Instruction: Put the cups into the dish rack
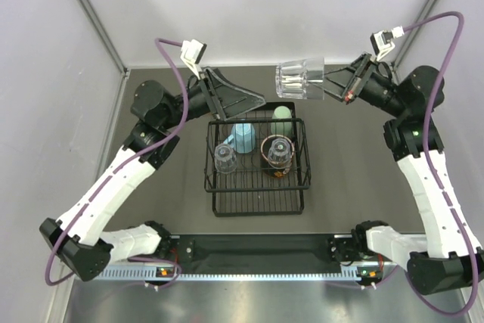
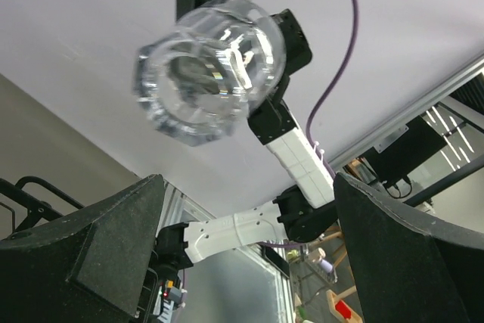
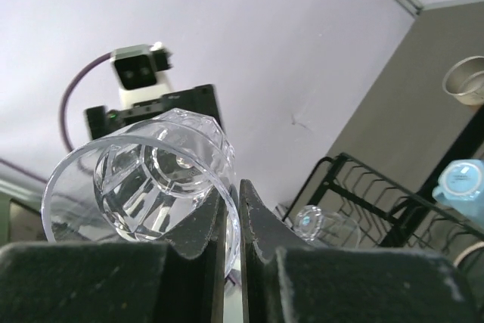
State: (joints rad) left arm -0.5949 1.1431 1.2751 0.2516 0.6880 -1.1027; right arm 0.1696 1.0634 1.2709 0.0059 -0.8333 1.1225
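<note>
The right gripper (image 1: 330,85) pinches the clear glass (image 1: 300,80) by its rim; it lies sideways just beyond the dish rack (image 1: 257,203), base toward the spread left gripper (image 1: 246,100).

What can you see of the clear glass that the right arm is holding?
The clear glass is transparent, plastic or glass, with a thick faceted base and a smooth round rim, and it looks empty. It hangs in the air on its side, base pointing toward the left arm, near the far edge of the rack. Only the right gripper touches it, its fingers pinching the wall at the rim.
</note>
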